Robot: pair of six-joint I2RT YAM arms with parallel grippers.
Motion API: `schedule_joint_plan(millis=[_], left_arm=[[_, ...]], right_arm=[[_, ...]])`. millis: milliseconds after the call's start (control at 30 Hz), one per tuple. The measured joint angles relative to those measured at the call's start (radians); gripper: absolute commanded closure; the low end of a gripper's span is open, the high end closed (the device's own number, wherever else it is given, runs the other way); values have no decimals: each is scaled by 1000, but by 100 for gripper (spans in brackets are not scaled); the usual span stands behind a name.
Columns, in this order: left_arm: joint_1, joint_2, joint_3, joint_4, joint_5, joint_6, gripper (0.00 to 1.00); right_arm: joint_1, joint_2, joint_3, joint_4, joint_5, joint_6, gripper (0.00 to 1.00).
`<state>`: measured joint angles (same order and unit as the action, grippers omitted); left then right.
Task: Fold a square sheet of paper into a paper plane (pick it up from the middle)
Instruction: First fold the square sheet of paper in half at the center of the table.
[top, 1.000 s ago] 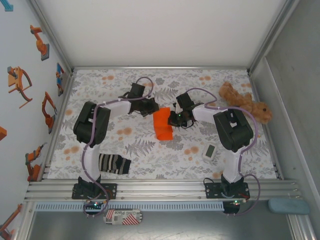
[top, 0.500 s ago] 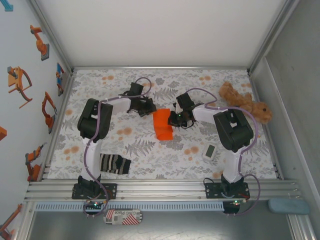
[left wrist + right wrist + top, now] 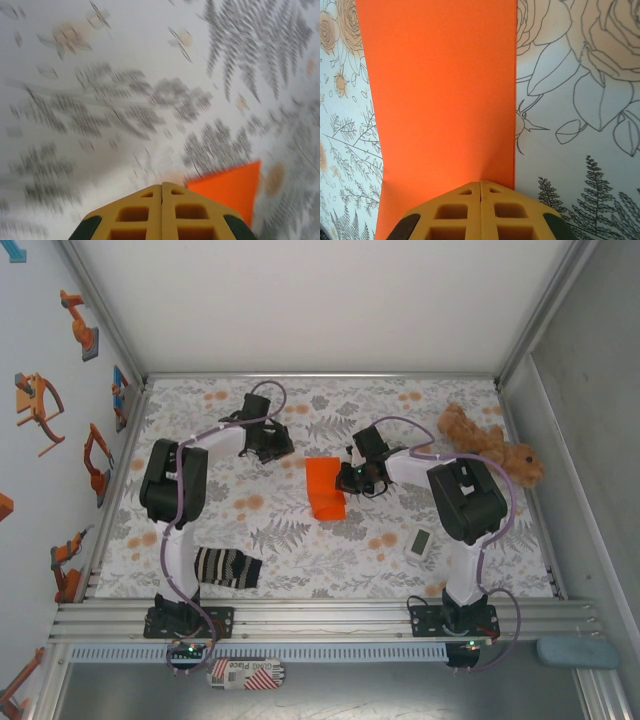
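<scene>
Both closed, empty: right claw (image 3: 480,183) at edge of the orange paper (image 3: 440,90), left claw (image 3: 161,186) over bare tablecloth (image 3: 125,75).

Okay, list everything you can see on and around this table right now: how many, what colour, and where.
sheet of paper: one, bright orange, middle of the table
sock: one, black-and-white striped, near left of the table
plush toy: one, brown, far right edge
small device: one, white, near right
tablecloth: one, white with grey and orange floral print, covering the table
pad: one, blue-grey, off the table at the near right corner
striped tag: one, red and white, below the front rail
wall stickers: several, orange, left wall
left fingers: one pair, yellow, shut, left of the paper
right fingers: one pair, yellow, shut, over the paper's edge
</scene>
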<state>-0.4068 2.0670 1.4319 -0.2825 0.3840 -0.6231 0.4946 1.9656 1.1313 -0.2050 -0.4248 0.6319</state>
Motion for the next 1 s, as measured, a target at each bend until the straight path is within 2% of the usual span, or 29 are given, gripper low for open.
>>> schedule_joint_plan(millis=[167, 367, 667, 1000], left_arm=[[-98, -129, -94, 14, -2, -42, 100], [-185, -143, -157, 21, 45, -100, 100], [-193, -88, -169, 18, 137, -143, 100], [-204, -44, -166, -40, 167, -136, 100]], right_arm=[[0, 0, 0, 1, 0, 5, 100], [0, 2, 0, 1, 0, 7, 100], [0, 2, -3, 4, 0, 7, 100], [0, 2, -8, 13, 0, 7, 100]])
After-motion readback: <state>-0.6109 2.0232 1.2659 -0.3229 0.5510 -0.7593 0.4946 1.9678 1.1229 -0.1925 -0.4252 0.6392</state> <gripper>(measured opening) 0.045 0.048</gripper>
